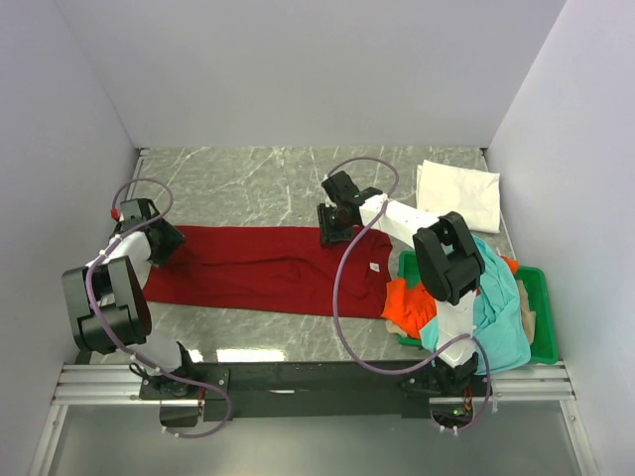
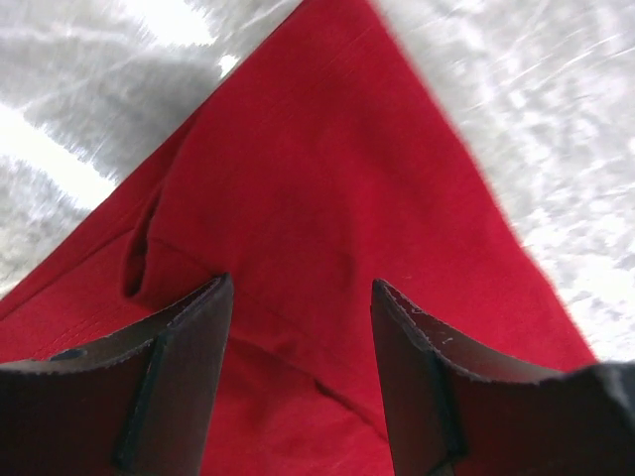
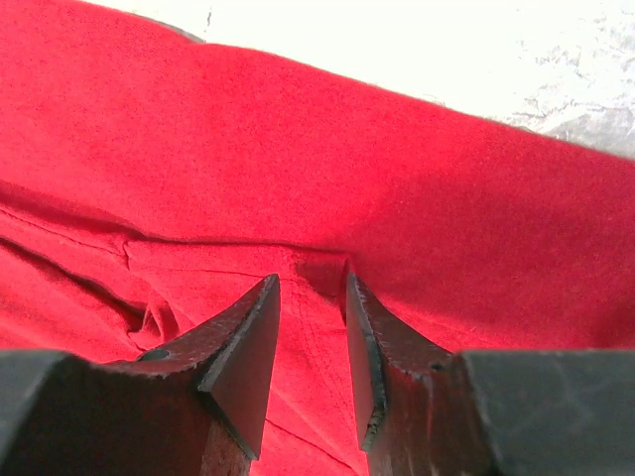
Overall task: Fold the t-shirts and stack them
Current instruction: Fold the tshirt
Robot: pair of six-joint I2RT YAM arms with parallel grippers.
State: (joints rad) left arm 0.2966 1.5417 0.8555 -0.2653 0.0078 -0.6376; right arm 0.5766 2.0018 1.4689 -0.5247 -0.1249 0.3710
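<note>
The dark red t-shirt lies flat on the counter, folded into a long band that runs from the left side to the right. Its cloth is plain and soft, with some small creases and a seam line. Near its right end, at the collar, there is a small white label; the writing on it is too small to read.

The left fingers are at the left end of this shirt. They stand wide apart, with the red cloth lying between and under them. The right fingers are at the far edge of the shirt, close to the collar. The gap between them is narrow, and a little ridge of cloth sits at their tips; I cannot tell if they pinch it.

On the right, near the front edge, is the green tray. It holds the orange t-shirt and the teal t-shirt, both crumpled and hanging over its rim. The orange one touches the right end of the red shirt.

The white t-shirt lies folded in the far right corner of the counter.
</note>
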